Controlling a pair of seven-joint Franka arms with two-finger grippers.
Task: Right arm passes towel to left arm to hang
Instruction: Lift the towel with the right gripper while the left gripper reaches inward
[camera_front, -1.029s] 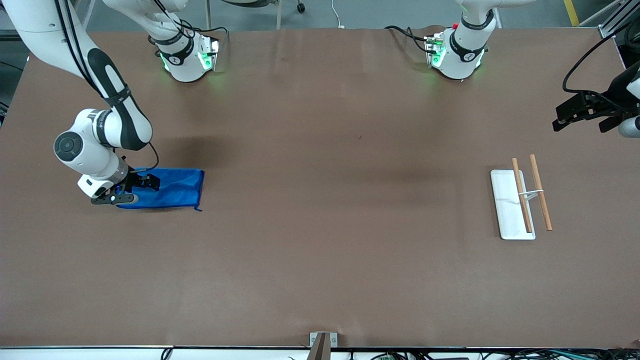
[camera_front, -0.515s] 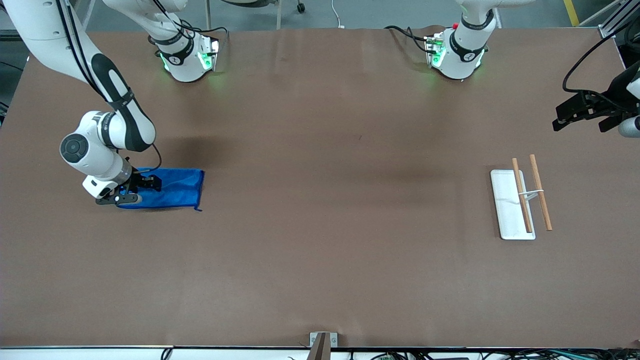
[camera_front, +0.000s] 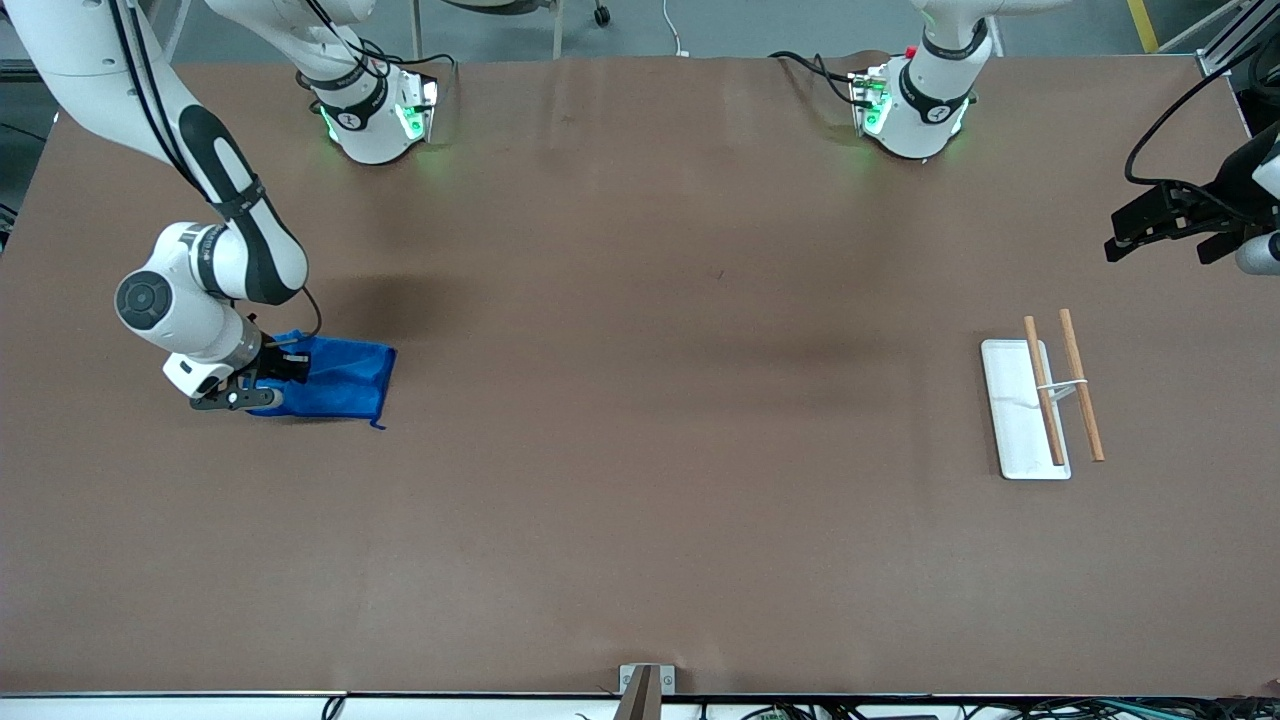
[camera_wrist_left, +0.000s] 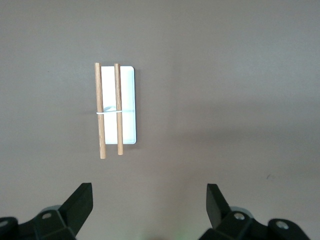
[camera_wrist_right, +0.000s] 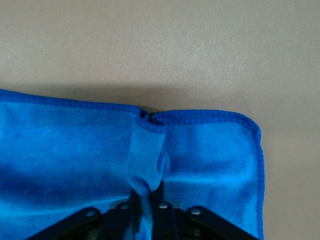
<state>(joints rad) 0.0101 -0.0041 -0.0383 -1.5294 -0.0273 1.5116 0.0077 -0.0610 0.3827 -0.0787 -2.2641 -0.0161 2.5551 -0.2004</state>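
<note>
Towel (camera_front: 335, 378): blue cloth lying on the tabletop (camera_front: 640, 500) near the edge at the right arm's end, one end bunching up where it is being gripped.
Right claw (camera_front: 262, 384): sitting low on the towel's end nearest that tabletop edge, fingers pressed together on a pinch of the cloth.
Right wrist view: showing what the front view is not giving, a raised fold of towel (camera_wrist_right: 150, 160) squeezed between the two black fingers (camera_wrist_right: 125, 212), with the stitched hem and one rounded corner lying flat on the tabletop (camera_wrist_right: 200, 50).
Left claw (camera_front: 1165, 225): waiting in the air at the tabletop edge at the left arm's end, fingers spread wide and holding nothing.
Left wrist view: looking straight down between its own fingertips (camera_wrist_left: 82, 197) at the rack (camera_wrist_left: 117, 107), giving both wooden rods and the thin white tie crossing them.
Rack (camera_front: 1040, 400): white tray with two wooden rods, sitting on the tabletop toward the left arm's end, well apart from the towel.
Front view: the only one taking in both arms at once.
</note>
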